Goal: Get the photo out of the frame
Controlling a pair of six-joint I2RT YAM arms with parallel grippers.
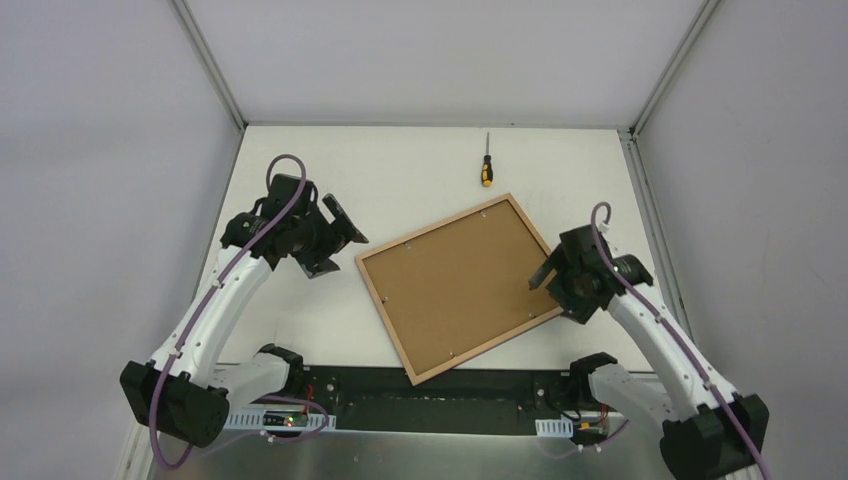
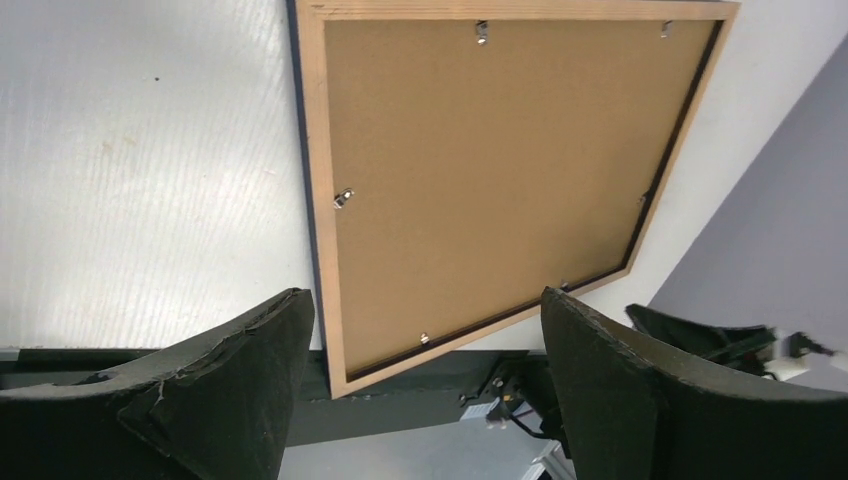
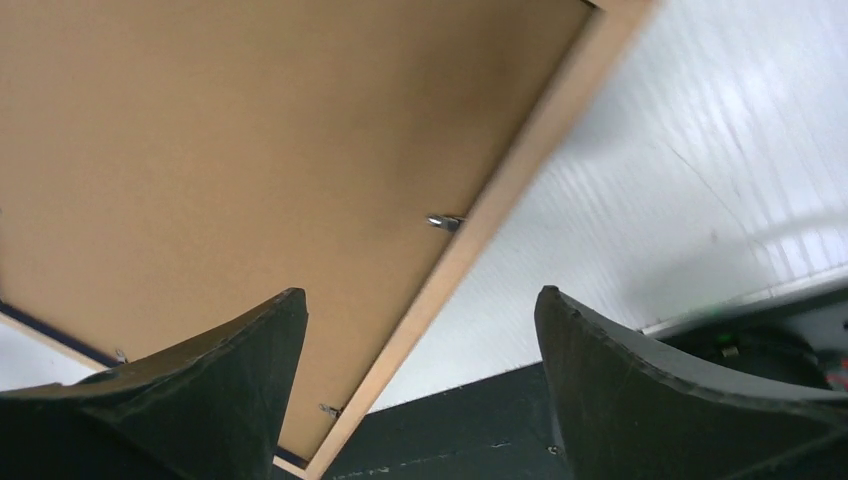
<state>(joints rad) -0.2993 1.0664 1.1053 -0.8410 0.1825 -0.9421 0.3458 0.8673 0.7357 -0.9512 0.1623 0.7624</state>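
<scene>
The frame [image 1: 460, 287] lies face down in the middle of the table, tilted, showing its light wood rim and brown fibreboard back held by small metal clips. It also shows in the left wrist view [image 2: 480, 170] and in the right wrist view [image 3: 250, 160]. The photo is hidden under the backing. My left gripper [image 1: 335, 240] is open and empty, above the table just left of the frame's left corner. My right gripper [image 1: 548, 275] is open and empty, over the frame's right edge. A clip [image 3: 444, 221] sits on that edge.
A screwdriver [image 1: 486, 166] with a yellow and black handle lies behind the frame, near the back wall. The frame's near corner hangs over the black strip [image 1: 440, 395] at the table's front edge. White walls enclose the table on three sides.
</scene>
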